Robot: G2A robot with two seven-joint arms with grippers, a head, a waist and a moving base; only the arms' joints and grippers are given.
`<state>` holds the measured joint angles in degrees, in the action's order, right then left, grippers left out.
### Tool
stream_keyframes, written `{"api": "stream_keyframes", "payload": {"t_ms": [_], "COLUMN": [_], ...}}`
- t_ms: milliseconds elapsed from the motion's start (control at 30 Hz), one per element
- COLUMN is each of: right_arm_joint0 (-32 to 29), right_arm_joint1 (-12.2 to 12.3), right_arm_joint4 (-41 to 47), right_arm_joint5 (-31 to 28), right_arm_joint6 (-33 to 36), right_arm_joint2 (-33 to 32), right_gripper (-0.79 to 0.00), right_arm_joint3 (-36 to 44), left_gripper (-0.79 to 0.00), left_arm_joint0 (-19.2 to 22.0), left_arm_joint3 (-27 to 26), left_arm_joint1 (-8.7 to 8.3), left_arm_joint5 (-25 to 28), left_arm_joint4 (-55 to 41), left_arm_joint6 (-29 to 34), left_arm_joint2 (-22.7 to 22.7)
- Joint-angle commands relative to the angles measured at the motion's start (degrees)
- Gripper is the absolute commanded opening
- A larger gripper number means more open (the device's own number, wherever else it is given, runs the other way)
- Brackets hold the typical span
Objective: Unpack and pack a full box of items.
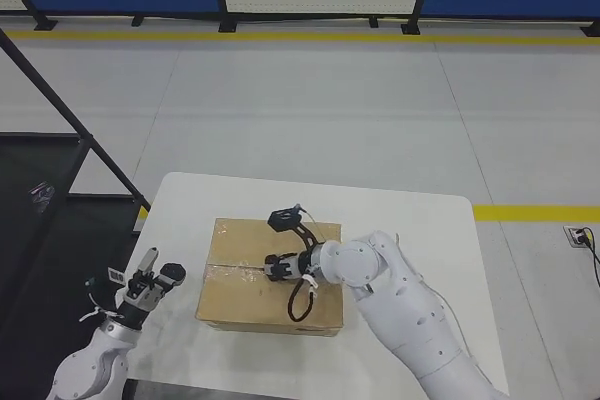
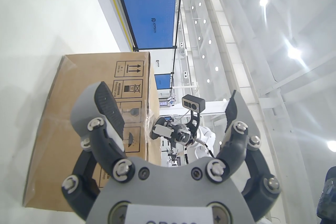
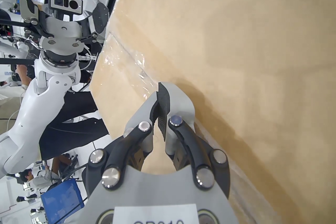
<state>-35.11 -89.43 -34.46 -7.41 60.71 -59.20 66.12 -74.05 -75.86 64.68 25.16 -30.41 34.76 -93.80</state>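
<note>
Cardboard box (image 1: 268,280) sealed, right hand (image 3: 161,93) on top

Brown box sits closed mid-desk (image 1: 420,230), toward the near edge, with clear tape (image 3: 126,62) along the top seam. Right hand rests over the box top, fingers pressed together, tips at the tape line. Left hand (image 2: 168,93) hangs beside the box's left side, apart from it, fingers spread wide, holding nothing.

Bright overhead light is thrown by ceiling lamps (image 2: 263,1), flared into streaks beyond the left jaws. Glare is caught on the tape (image 3: 123,62) just ahead of the right jaws.
</note>
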Motion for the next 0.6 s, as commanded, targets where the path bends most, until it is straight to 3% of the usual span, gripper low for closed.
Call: {"api": "stream_keyframes", "payload": {"t_ms": [0,300,567], "right_arm_joint0": [-2.6,-13.9,-19.4], "right_arm_joint1": [1.0,4.7,6.7], "right_arm_joint4": [-1.1,-0.9,1.0], "right_arm_joint5": [0.8,0.4,0.2], "right_arm_joint6": [0.7,2.4,3.1], "right_arm_joint2": [-2.7,-14.1,-21.1], "right_gripper": [-0.785,-0.785,-0.785], "right_arm_joint3": [3.4,16.9,21.6], "left_gripper": [0.0,0.0,0.0], "left_arm_joint0": [-0.4,-1.3,-1.8], "left_arm_joint3": [-0.5,-1.7,-2.8], "left_arm_joint1": [-0.05,-0.21,-0.3], "left_arm_joint5": [0.0,-0.6,-0.6], "left_arm_joint4": [-0.4,-2.0,-2.2], "left_arm_joint6": [0.1,0.5,0.9], "left_arm_joint2": [-0.5,-2.3,-3.2]}}
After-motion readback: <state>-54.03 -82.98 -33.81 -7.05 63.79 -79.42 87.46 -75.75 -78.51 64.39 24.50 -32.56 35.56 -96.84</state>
